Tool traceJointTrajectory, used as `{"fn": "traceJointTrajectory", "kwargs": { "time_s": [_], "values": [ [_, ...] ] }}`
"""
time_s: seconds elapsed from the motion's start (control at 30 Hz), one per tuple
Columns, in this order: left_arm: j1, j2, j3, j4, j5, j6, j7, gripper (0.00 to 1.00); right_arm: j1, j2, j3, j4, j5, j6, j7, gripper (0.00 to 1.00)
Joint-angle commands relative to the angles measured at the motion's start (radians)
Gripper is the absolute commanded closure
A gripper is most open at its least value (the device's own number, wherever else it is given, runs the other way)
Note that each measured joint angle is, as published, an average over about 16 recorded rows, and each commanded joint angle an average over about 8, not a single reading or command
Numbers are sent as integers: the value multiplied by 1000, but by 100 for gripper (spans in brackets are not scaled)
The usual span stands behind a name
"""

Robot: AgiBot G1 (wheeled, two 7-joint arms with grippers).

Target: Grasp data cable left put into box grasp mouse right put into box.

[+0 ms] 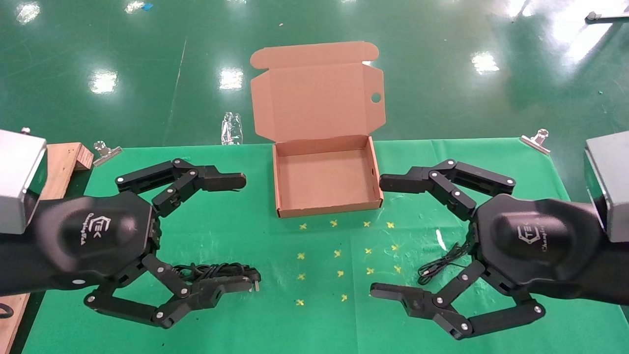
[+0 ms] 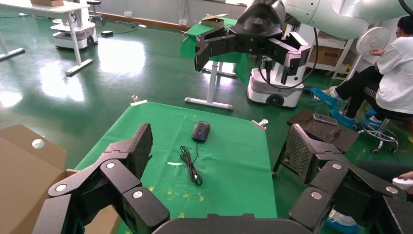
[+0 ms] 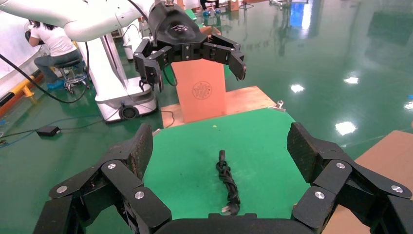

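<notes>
The box [image 1: 327,183] lies open at the table's far middle, its flap lid with the round hole standing back. The data cable [image 1: 216,270] lies bundled at the near left, partly under my left gripper's lower finger; the right wrist view shows it whole [image 3: 227,180]. The mouse [image 2: 201,131] lies on the right side of the table. It is hidden behind my right gripper in the head view, where only its thin cord [image 1: 442,263] shows. My left gripper [image 1: 243,232] is open and empty above the cable. My right gripper [image 1: 381,237] is open and empty above the mouse.
Yellow cross marks [image 1: 339,255] dot the green cloth in front of the box. Binder clips [image 1: 105,151] hold the cloth at the far corners. A wooden block [image 1: 64,157] sits at the far left edge. A seated person [image 2: 384,87] is beyond the table's right side.
</notes>
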State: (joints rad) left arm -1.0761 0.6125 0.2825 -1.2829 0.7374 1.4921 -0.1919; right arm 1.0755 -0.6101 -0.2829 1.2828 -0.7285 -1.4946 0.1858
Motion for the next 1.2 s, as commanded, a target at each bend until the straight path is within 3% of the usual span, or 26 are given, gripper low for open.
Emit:
{"fn": "traceJointTrajectory", "kwargs": {
  "time_s": [0.03,0.9,1.2],
  "values": [
    [0,0,0,0,0,0,0,0,0,0,0,0,0,0,0,0],
    [0,-3,0,-3,6,1,5,0,0,0,0,0,0,-1,0,0],
    [-14,-32,43,-56,195,-29,66,0,-42,4,-6,-32,-7,-11,-26,0]
  ]
}}
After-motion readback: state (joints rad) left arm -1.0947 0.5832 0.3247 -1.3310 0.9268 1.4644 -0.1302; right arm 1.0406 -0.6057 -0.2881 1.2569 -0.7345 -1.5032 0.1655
